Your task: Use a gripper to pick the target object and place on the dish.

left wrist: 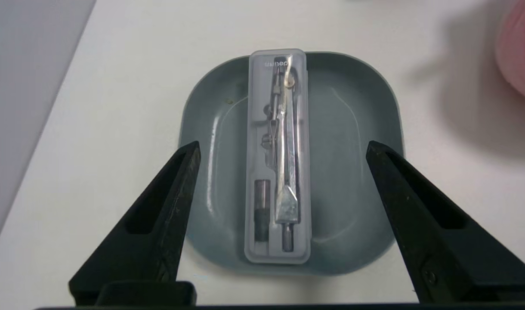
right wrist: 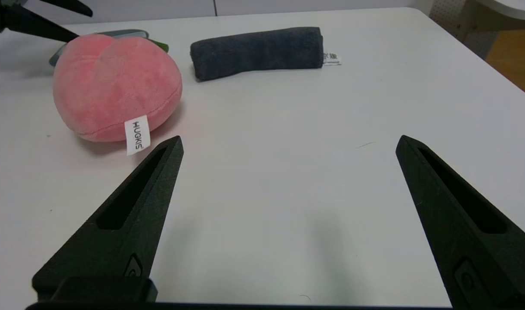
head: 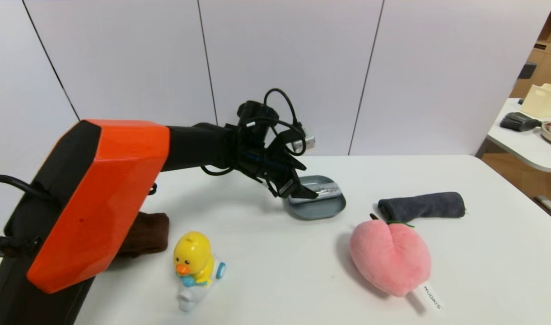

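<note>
Two spread fingers of the left gripper [left wrist: 282, 150] hover over the clear compass case [left wrist: 278, 155] lying flat in the grey-blue dish [left wrist: 357, 129]; the right gripper [right wrist: 288, 144] idles with fingers apart.

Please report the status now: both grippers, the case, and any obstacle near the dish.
Left gripper open above dish, holding nothing. Case lying flat in dish, released. Right gripper open, idle over bare table. No obstacle by dish.
</note>
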Robot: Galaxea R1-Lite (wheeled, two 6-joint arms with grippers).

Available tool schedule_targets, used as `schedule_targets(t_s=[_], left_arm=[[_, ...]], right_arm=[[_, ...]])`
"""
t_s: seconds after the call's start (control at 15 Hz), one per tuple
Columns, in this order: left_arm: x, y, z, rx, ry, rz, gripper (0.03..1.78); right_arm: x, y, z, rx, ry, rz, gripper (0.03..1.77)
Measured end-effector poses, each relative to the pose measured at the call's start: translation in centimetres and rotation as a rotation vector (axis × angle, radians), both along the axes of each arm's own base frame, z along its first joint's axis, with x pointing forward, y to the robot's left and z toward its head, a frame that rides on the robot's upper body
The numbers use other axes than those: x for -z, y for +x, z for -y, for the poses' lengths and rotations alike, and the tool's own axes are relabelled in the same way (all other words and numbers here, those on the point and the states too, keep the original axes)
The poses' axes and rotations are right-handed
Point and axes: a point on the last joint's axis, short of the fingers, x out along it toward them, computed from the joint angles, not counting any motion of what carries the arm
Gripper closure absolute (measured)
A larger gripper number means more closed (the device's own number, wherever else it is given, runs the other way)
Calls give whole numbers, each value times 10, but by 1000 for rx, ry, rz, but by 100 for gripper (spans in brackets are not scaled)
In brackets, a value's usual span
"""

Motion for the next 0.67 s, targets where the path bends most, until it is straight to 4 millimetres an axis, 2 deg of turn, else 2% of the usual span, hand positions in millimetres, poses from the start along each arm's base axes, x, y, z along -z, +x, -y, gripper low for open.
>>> schedule_targets(t_s=[0.13,0.33,0.47,0.67], left_arm=[[-34,-15,-20,-44,28,15,34],[-83,-50,-74,-140,111,27,27],[-103,-83,-118,-224,160,11,23],[-122,-148,-184,-373,174,6,19]], right_arm=[[0,0,0,0,0,0,9],[0,0,0,0,0,-1,9],[0,0,0,0,0,0,9],[0,0,0,0,0,0,9]])
